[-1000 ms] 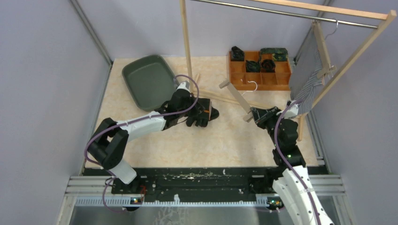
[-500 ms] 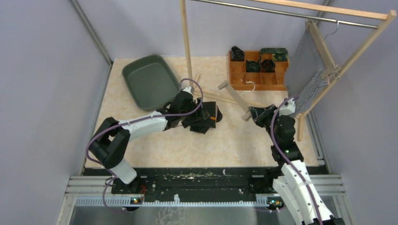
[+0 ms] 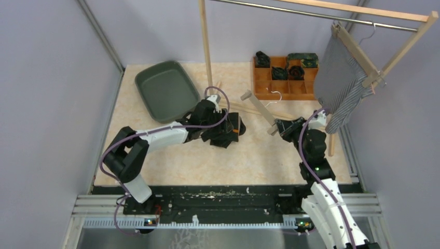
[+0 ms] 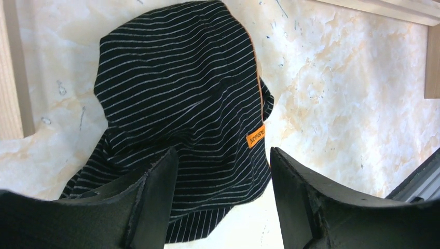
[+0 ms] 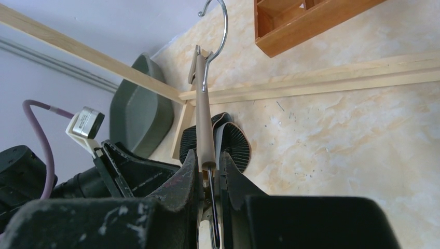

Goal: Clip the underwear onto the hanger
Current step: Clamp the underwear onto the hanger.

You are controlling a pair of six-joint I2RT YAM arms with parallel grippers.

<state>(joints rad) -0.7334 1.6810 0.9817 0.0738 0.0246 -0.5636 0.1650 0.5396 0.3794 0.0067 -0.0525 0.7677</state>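
From above, the black underwear [image 3: 236, 126] is only a dark lump mid-table [image 3: 249, 155] beneath the left fingers [image 4: 155, 197], which the wrist view shows spread wide, gripping nothing, astride its stripes and orange label [image 4: 256, 139], while the right fingers [image 5: 181, 176] clench the wooden hanger [image 5: 203, 114].

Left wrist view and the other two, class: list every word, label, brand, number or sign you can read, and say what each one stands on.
"FASHION": on the small orange tag at the edge of the black striped underwear, left wrist view. It appears upside down and small, so this reading is likely, not certain.
Top external view: no text can be read.
Right wrist view: no text can be read.
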